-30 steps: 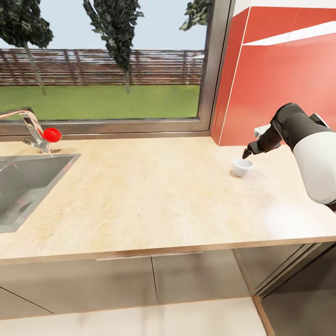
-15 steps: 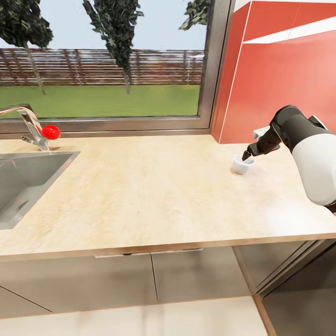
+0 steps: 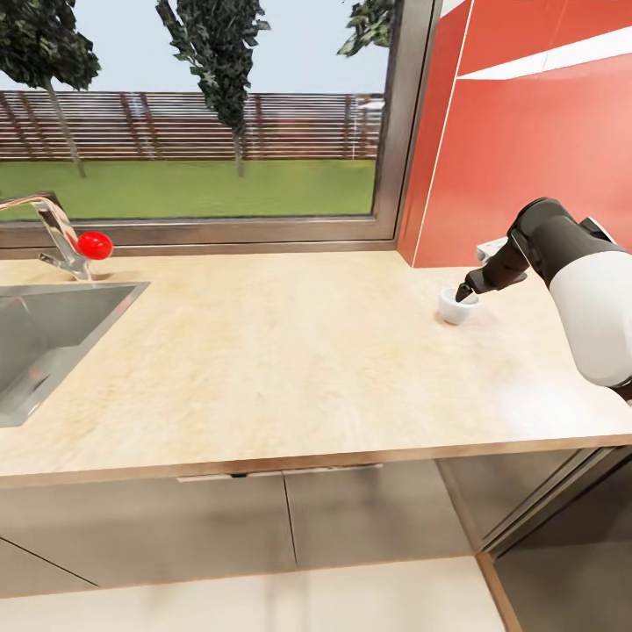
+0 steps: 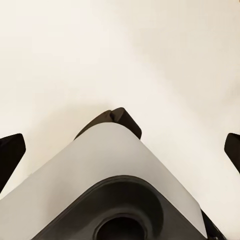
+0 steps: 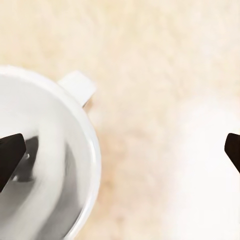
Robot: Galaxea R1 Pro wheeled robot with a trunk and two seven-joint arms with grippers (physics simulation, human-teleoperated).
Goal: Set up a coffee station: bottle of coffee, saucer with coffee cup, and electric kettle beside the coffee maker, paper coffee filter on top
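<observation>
Right gripper (image 3: 463, 290) in the head view dips into the coffee cup (image 3: 456, 309) on the countertop (image 3: 263, 351), near the red wall. In the right wrist view its fingers are spread, one tip (image 5: 11, 155) inside the cup (image 5: 45, 155), the other outside the rim. Judged step: grasping the cup; next it should close on the wall and lift. The left gripper's tips (image 4: 11, 155) stand apart, holding nothing.

One coffee cup (image 3: 456, 306) stands on the one kitchen countertop (image 3: 290, 351), with one fingertip of the right gripper (image 3: 463, 290) dipped inside its rim and the other outside. One sink (image 3: 44, 338), one faucet (image 3: 54, 235) bearing one red knob (image 3: 95, 245), and one window (image 3: 197, 114).
</observation>
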